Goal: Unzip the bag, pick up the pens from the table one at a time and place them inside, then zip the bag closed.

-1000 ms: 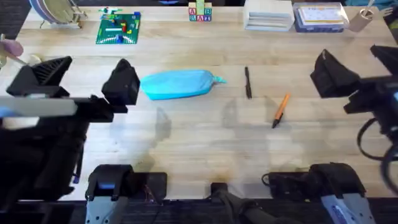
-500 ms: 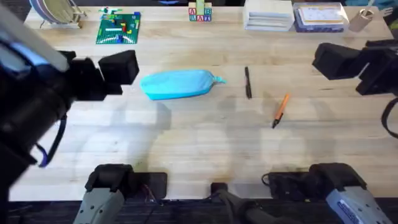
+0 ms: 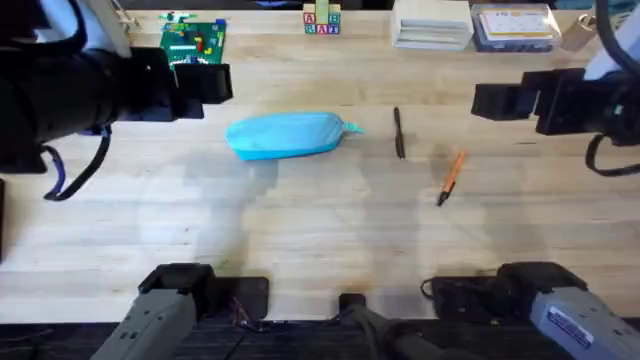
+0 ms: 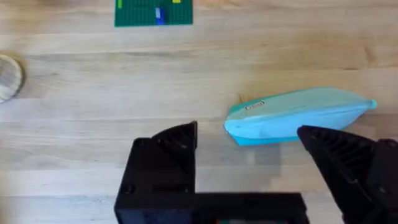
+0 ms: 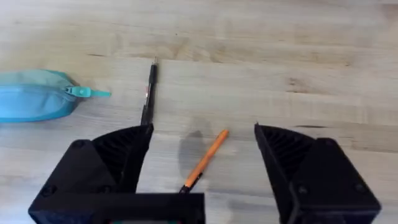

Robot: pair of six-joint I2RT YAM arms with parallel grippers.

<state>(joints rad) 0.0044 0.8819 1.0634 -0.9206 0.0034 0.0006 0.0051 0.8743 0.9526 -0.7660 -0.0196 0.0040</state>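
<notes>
Overhead, bag: the blue bag (image 3: pixel 287 134) lies zipped on the counter (image 3: pixel 320 230), pull tab toward the pens.
Overhead, pens: the black pen (image 3: pixel 398 132) lies just right of the bag; the orange pen (image 3: pixel 450 177) lies nearer the right arm's base.
Overhead, writing: none readable; a green brick plate (image 3: pixel 191 46) sits at the far edge.
Left wrist, left pincer (image 4: pixel 273 152): fingers spread wide and empty, above the counter; the bag (image 4: pixel 298 115) lies just beyond them, with a small white label too small to read.
Right wrist, right pincer (image 5: pixel 205 155): wide apart and empty; the orange pen (image 5: pixel 205 158) lies between the fingers below, the black pen (image 5: pixel 149 92) and the bag's tab end beyond.
</notes>
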